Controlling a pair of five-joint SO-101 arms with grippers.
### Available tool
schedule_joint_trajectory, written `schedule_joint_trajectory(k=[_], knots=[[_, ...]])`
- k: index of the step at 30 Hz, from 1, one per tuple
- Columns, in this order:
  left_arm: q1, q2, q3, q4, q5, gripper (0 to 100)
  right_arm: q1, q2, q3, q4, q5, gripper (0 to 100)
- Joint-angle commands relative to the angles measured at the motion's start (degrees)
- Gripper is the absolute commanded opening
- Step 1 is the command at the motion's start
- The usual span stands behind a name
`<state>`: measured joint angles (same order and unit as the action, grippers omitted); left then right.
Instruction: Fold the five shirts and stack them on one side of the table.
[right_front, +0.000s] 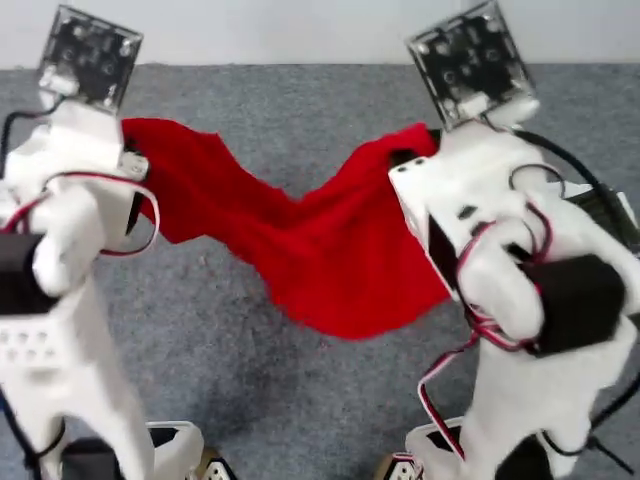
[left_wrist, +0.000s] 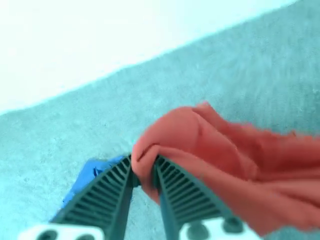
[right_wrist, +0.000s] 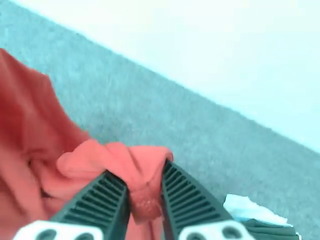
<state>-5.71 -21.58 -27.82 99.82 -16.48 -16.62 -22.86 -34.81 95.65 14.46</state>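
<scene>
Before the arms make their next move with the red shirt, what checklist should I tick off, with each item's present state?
1. Left pincer shut on red shirt: ok.
2. Right pincer shut on the shirt's other end: ok.
3. Shirt stretched flat between them: not ok, it hangs bunched and twisted.
4. Shirt clear of the grey table: cannot tell.
5. Blue item beside left pincer outside its grip: ok.

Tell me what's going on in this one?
Two arms are holding one red shirt between them. The left gripper is shut on a bunched bit of it at one end, and the right gripper is shut on a bunched bit at the other. The cloth sags in the middle over the grey table. It is not folded yet. A blue item lies beside the left gripper.
</scene>
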Motion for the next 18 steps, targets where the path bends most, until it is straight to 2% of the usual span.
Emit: schedule_joint_trajectory(k=[1, 6, 9, 11, 13, 16, 18], knots=[[0.3, -1.8, -1.2, -0.6, 0.6, 1, 0.9, 1.6, 5.0, -3.0, 0.1, 1.1], [3.3, -1.2, 7.3, -2.0, 0.6, 1, 3.6, 11.3, 16.0, -17.9, 0.1, 1.0], [6.8, -1.5, 11.6, -3.9, 0.6, 1, 7.7, 20.4, 16.3, -28.6, -0.6, 1.0], [8.4, -1.5, 12.9, -4.4, 0.6, 1, 10.2, 27.0, 14.6, -34.2, -4.4, 1.3], [9.9, -1.1, 13.0, -4.3, 0.6, 1, 12.1, 34.6, 12.6, -38.7, -9.1, 5.2], [11.2, -1.2, 13.0, -4.3, 0.6, 1, 13.1, 45.9, 8.4, -40.7, -16.2, 16.9], [11.2, -1.1, 13.1, -4.2, 0.6, 1, 13.1, 52.4, 5.7, -39.7, -16.1, 17.5]])
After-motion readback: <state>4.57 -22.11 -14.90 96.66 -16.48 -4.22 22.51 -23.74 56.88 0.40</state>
